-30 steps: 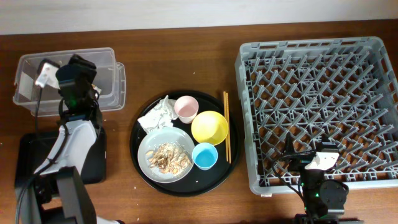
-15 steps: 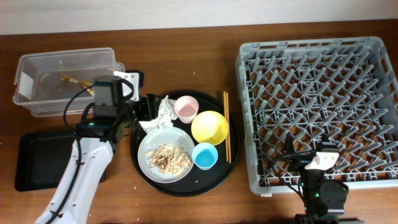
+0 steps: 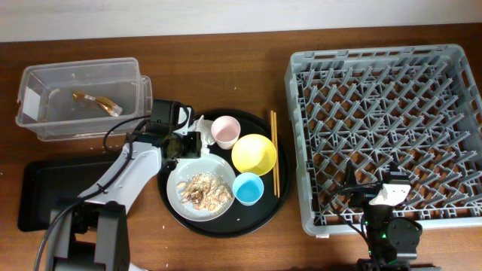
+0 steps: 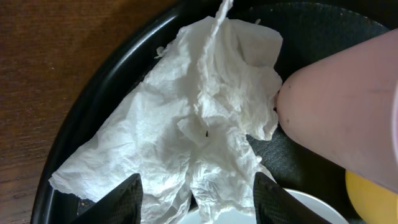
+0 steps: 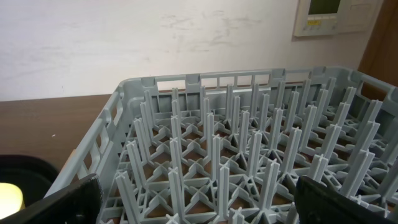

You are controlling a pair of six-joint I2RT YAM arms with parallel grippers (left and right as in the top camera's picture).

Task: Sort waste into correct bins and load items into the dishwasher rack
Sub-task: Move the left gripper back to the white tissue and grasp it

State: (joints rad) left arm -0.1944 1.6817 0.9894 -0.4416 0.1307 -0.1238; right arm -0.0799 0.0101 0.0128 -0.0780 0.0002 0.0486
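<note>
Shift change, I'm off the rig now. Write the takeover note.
Left gripper: open, low over the crumpled white napkin on the round black tray.
Right gripper: open, empty, at the dishwasher rack's near edge.
Done: one gold-brown piece lies in the clear tub.
To do: napkin; food scraps on the grey plate; pink cup, blue cup, yellow bowl, plate and chopsticks all sit on the round tray. Rack holds nothing. Shallow black tray sits below the tub in the overhead view.

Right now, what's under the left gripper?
Under the left gripper lies the crumpled white napkin on the round black tray, beside the pink cup. Anything beneath the napkin is hidden.
</note>
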